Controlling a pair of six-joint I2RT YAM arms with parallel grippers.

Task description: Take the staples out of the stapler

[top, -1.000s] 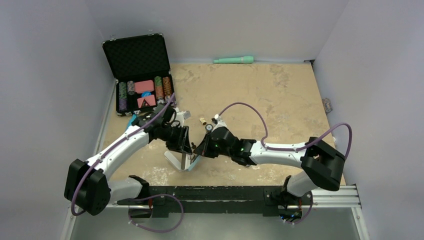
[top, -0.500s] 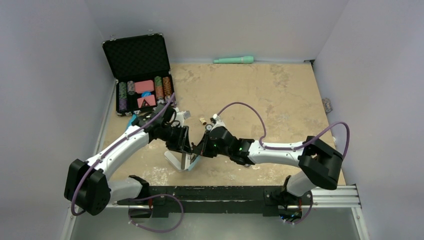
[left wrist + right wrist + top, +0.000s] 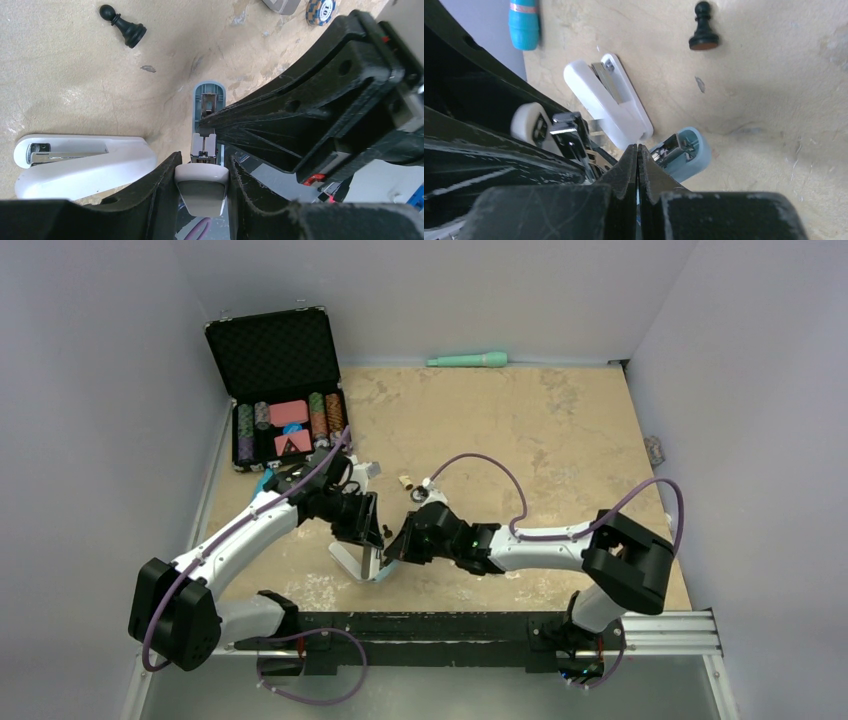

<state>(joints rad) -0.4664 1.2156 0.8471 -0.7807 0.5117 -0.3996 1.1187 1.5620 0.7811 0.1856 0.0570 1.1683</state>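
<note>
Stapler (image 3: pixel 362 565) lies splayed open near the front middle of the table (image 3: pixel 560 440), between the two arms. Its white cover (image 3: pixel 85 162) rests flat on the sandy surface, swung away from the blue-grey base (image 3: pixel 207 97).

The left gripper (image 3: pixel 202 161) is clamped on the stapler's rounded white rear end, one black finger on each side. The right gripper (image 3: pixel 638 148) has its fingers pressed together with no gap, their tips at the metal channel of the base. Its bulky black body fills the right half of the left wrist view and hides the table there.

A black chess pawn (image 3: pixel 125 27) lies tipped on its side just beyond the stapler, apart from it. A teal tube (image 3: pixel 524 22) lies off to the left, and a blue poker chip (image 3: pixel 320 7) shows at the top edge of the left wrist view. An open black poker chip case (image 3: pixel 280 390) stands at the far left corner, with foam in its lid and stacked chips in its tray. A mint-green handle (image 3: pixel 468 360) lies along the back wall.

The cover is smooth, glossy plastic with a chrome strip down its inner face. The table is mottled beige, rough and scuffed.
</note>
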